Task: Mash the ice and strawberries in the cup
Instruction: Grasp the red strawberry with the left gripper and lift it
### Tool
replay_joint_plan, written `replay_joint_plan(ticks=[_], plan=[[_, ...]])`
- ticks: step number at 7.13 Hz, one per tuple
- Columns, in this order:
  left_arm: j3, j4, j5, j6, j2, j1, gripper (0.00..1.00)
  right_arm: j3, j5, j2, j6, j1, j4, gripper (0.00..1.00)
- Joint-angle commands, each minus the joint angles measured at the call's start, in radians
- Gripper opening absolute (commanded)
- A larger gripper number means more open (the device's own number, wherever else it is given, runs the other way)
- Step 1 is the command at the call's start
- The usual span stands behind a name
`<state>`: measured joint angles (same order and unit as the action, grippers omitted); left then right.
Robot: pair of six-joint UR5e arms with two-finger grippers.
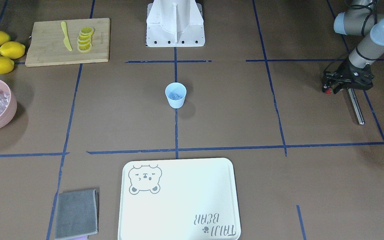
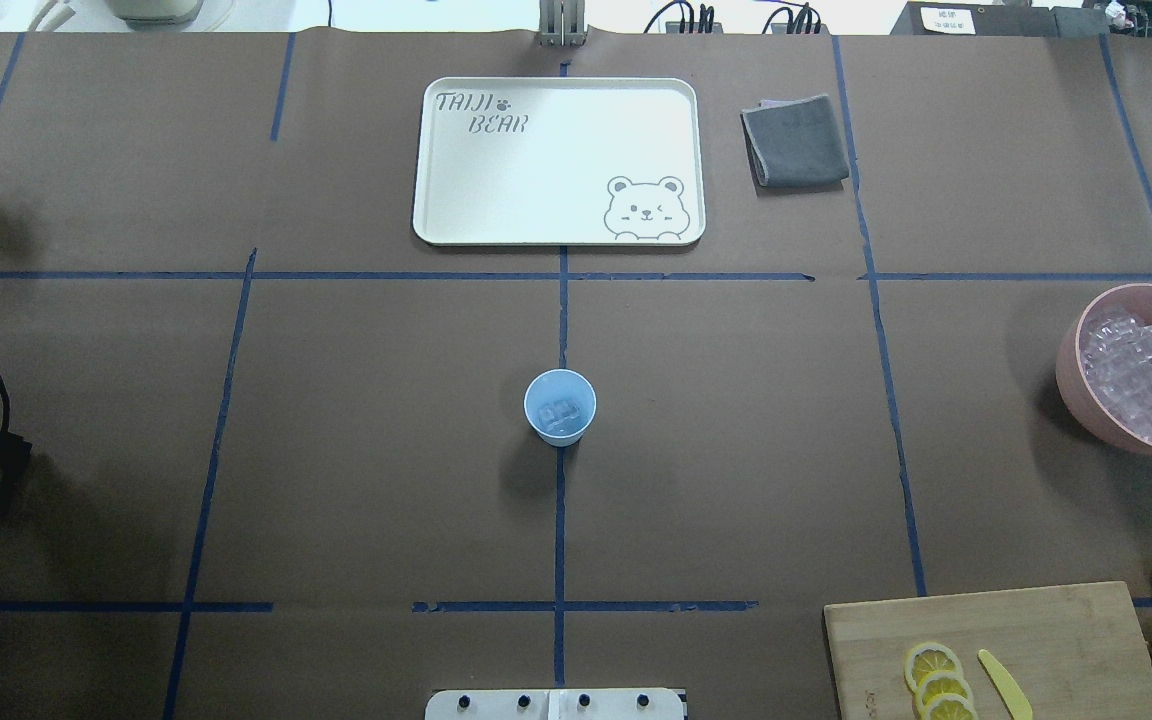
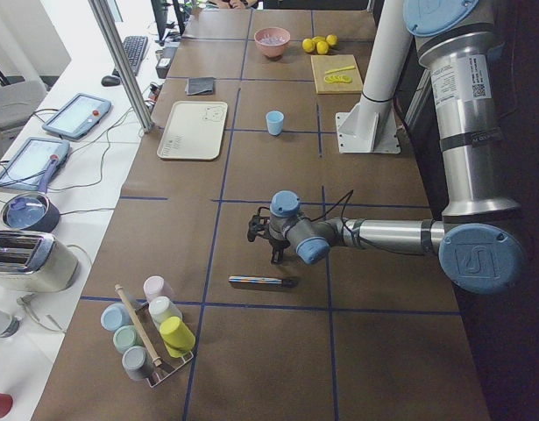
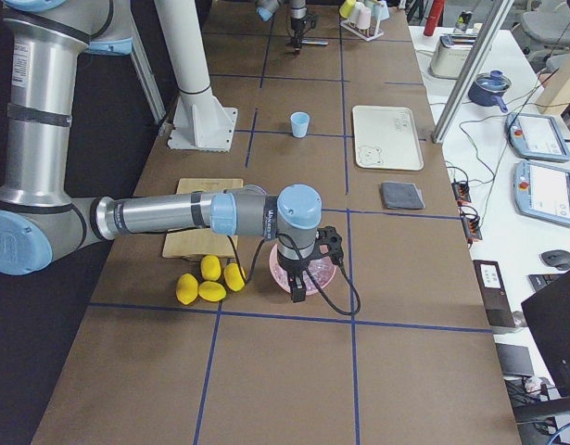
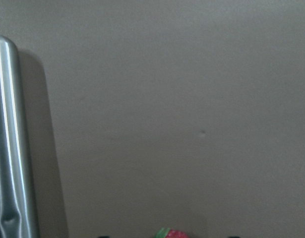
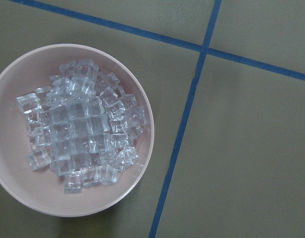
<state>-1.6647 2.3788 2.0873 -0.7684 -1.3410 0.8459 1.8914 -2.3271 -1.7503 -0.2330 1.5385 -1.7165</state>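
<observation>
The pale-blue cup (image 2: pixel 560 406) stands upright at the table's middle and also shows in the front view (image 1: pixel 175 95). It holds a few ice cubes (image 2: pixel 563 413). More ice (image 6: pixel 83 129) fills the pink bowl (image 6: pixel 142 163). My left gripper (image 1: pixel 328 87) is low over the table at my far left, closing on the red strawberry (image 5: pixel 171 233), of which only the top shows in the left wrist view. A steel rod (image 1: pixel 355 106) lies beside it. My right gripper (image 4: pixel 298 283) hangs over the pink bowl. It is wide open.
A bamboo board (image 1: pixel 48 50) carries lemon slices (image 1: pixel 85 39) and a yellow knife (image 1: pixel 66 40). Whole lemons (image 1: pixel 0 51) lie beside it. A cream tray (image 2: pixel 436 150) and a grey cloth (image 2: pixel 794 140) are at the far side. A rack of cups (image 3: pixel 151 329) stands beyond my left.
</observation>
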Motion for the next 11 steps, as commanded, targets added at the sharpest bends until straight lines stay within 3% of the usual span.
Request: replay_joint_plan(ticks=[1,5,8,11], plan=[[-0.007,0.000,-0.001,0.001,0.000,-0.001,0.01,0.000,0.000,0.000,0.001,0.000,0.000,1.00],[-0.081,-0.038,0.002,-0.012,-0.030,0.010,0.00,0.001,0.000,0.000,0.001,0.000,0.000,1.00],[-0.286,-0.467,0.000,-0.028,-0.211,0.018,0.00,0.001,0.000,0.000,0.001,0.000,0.000,1.00],[-0.316,-0.915,-0.004,-0.216,-0.626,0.004,0.00,-0.003,0.000,0.000,0.003,0.000,0.000,1.00]])
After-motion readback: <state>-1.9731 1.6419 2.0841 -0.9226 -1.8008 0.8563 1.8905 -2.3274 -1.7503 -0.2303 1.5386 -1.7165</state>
